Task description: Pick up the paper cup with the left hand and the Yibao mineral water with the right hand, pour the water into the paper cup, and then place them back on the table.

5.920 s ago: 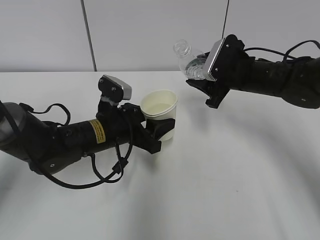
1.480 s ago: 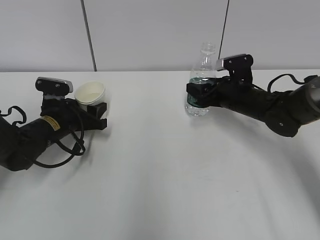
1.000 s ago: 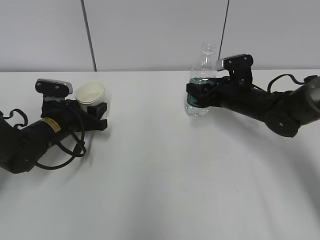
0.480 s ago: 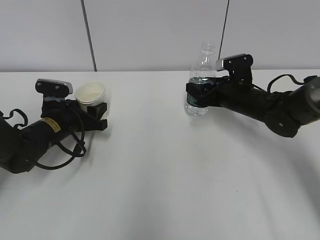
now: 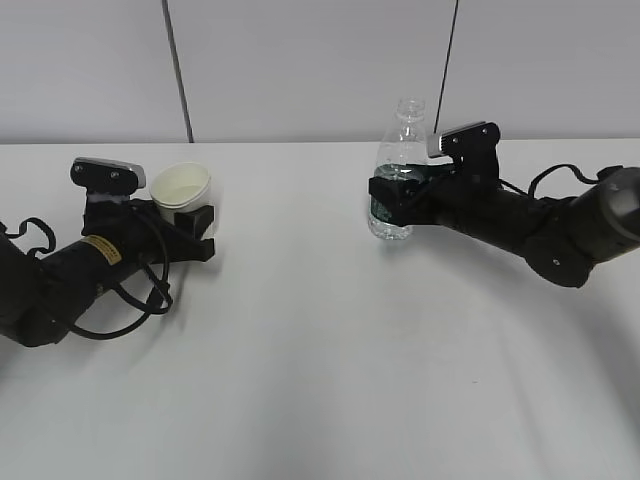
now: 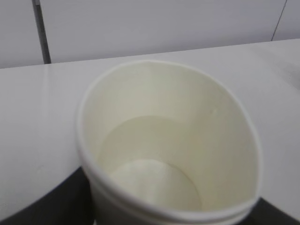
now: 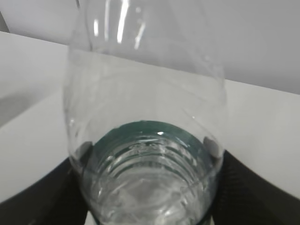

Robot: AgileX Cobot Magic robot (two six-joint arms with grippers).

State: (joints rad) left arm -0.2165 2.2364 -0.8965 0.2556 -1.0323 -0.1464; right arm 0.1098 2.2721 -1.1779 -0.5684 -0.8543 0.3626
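The white paper cup stands upright at the left of the white table, with my left gripper shut around its lower part. In the left wrist view the cup fills the frame and holds a little water. The clear Yibao bottle, uncapped with a dark green label, stands upright right of centre, and my right gripper is shut on its label band. In the right wrist view the bottle sits between both black fingers with water low inside.
A pale grey wall with two dark vertical seams stands behind the table's far edge. Black cables loop beside the left arm and over the right arm. Open tabletop lies between and in front of the arms.
The right gripper has shifted the upright bottle slightly left and lower. The left arm and cup have stayed still over the last second.
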